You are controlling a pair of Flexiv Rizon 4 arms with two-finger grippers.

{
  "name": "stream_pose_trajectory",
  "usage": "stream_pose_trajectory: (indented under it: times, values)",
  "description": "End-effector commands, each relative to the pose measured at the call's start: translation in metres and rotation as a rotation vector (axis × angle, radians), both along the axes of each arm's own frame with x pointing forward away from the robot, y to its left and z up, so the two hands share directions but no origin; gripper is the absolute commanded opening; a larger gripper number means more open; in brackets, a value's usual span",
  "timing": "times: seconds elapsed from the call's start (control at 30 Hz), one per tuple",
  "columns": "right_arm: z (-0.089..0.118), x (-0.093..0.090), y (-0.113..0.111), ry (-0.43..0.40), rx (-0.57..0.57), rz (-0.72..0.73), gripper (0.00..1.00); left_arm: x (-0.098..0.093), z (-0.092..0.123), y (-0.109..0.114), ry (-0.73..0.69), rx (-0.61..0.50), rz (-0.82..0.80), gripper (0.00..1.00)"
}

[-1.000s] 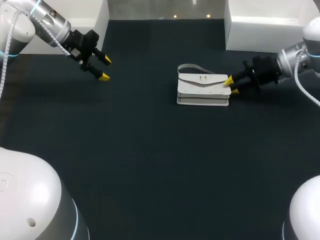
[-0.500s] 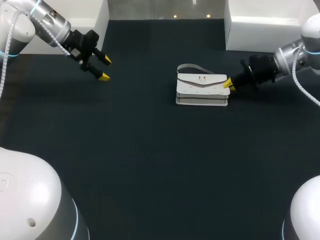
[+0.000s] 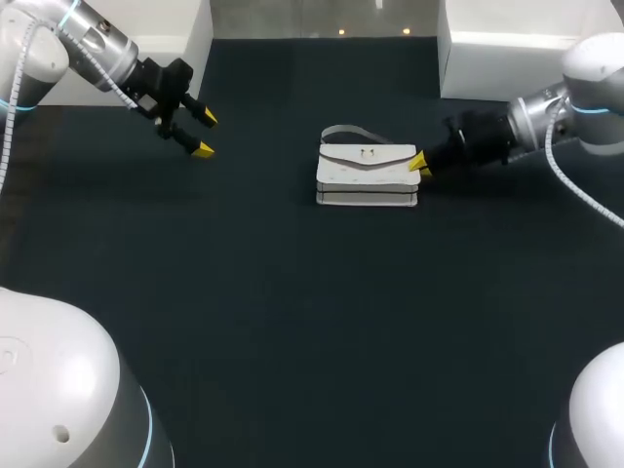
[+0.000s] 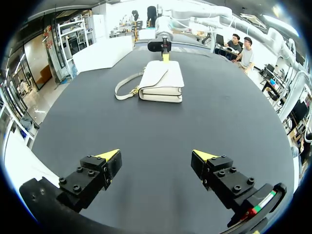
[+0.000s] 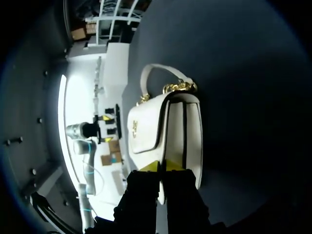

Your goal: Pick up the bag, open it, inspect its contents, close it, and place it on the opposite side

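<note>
A dark, matt counter (image 3: 292, 312) fills the scene, its surface flat and even, with a white block (image 3: 185, 29) on its far left corner and another white block (image 3: 517, 63) on its far right. The left arm (image 3: 68, 44) hangs over the far left part. The right arm (image 3: 561, 107) reaches in low from the far right. The white bag (image 3: 366, 175) rests on the counter right of the middle, flap closed. The left gripper (image 3: 205, 135) hovers wide apart and empty, well away from the bag. The right gripper (image 5: 161, 166) grips the bag's right end. The bag's strap (image 3: 343, 132) lies behind it, joined by a gold chain (image 5: 179, 87)
</note>
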State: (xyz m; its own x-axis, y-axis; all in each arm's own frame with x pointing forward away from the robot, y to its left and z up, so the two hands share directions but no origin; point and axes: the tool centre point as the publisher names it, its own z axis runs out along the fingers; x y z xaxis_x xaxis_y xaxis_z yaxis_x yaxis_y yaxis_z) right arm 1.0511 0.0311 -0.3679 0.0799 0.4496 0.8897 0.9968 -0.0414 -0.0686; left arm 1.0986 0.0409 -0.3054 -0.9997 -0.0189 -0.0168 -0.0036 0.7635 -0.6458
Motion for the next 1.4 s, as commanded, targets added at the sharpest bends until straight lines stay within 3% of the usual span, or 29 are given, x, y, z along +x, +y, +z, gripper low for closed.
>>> stream_pose_trajectory:
  times: [0.03, 0.37, 0.9, 1.2, 1.4]
  values:
    - [-0.005, -0.007, 0.018, -0.005, -0.004, -0.019, 0.00, 0.001, -0.001, 0.000, -0.001, -0.003, -0.001, 1.00]
    - [-0.005, -0.005, 0.060, 0.003, -0.009, 0.026, 0.00, 0.001, -0.001, 0.000, -0.001, -0.003, -0.001, 1.00]
    - [-0.005, -0.005, 0.060, 0.003, -0.009, 0.026, 0.00, 0.001, -0.001, 0.000, -0.001, -0.003, -0.001, 1.00]
    - [0.010, 0.013, 0.089, -0.053, 0.024, 0.064, 0.00, 0.001, -0.001, 0.000, -0.001, -0.003, -0.001, 1.00]
    - [0.009, 0.021, 0.100, -0.054, 0.036, 0.083, 0.00, 0.001, -0.001, 0.000, -0.001, -0.003, -0.001, 1.00]
